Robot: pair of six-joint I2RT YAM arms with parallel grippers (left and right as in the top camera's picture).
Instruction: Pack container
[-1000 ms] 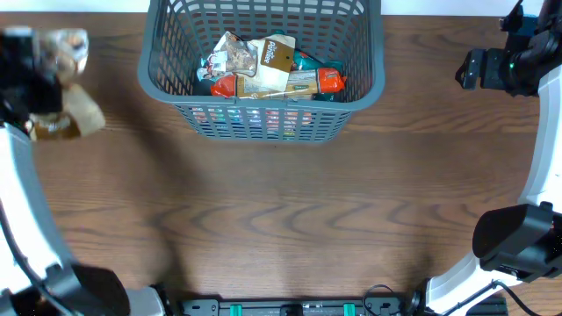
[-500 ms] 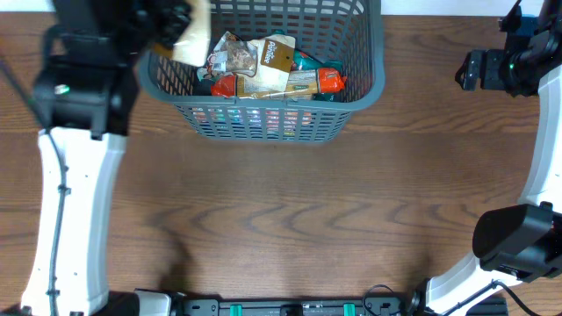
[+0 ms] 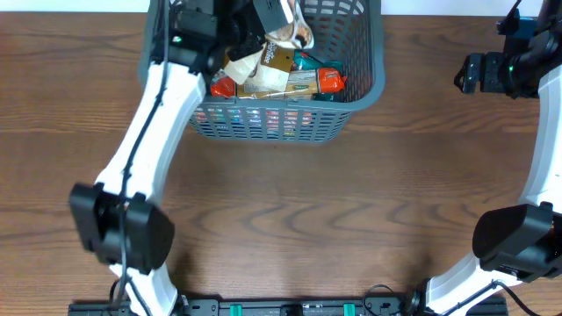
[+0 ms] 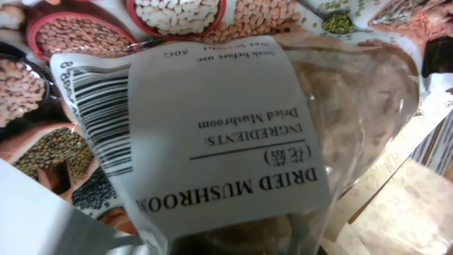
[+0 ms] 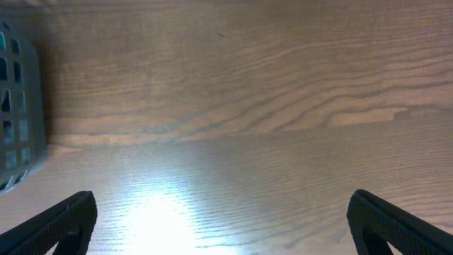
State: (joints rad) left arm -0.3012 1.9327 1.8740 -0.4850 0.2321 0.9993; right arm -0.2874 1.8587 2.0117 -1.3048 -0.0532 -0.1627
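The dark grey slatted container (image 3: 360, 96) stands at the back middle of the table and holds several snack packets (image 3: 281, 79). My left gripper (image 3: 266, 17) is over the container's inside, shut on a clear packet of dried mushrooms (image 3: 290, 25). The packet with its white label fills the left wrist view (image 4: 226, 134), hiding the fingers; a bean-print packet (image 4: 64, 49) lies beneath it. My right gripper (image 3: 470, 72) is open and empty above bare table to the right of the container; its fingers show wide apart in the right wrist view (image 5: 223, 219).
The container's corner shows at the left edge of the right wrist view (image 5: 18, 106). Wooden tabletop (image 3: 290, 219) spreads in front of the container. The arm bases stand at the front left and front right.
My left arm has swung from the far left of the table rightward with the mushroom packet, and now holds it over the container. The right arm has not moved.
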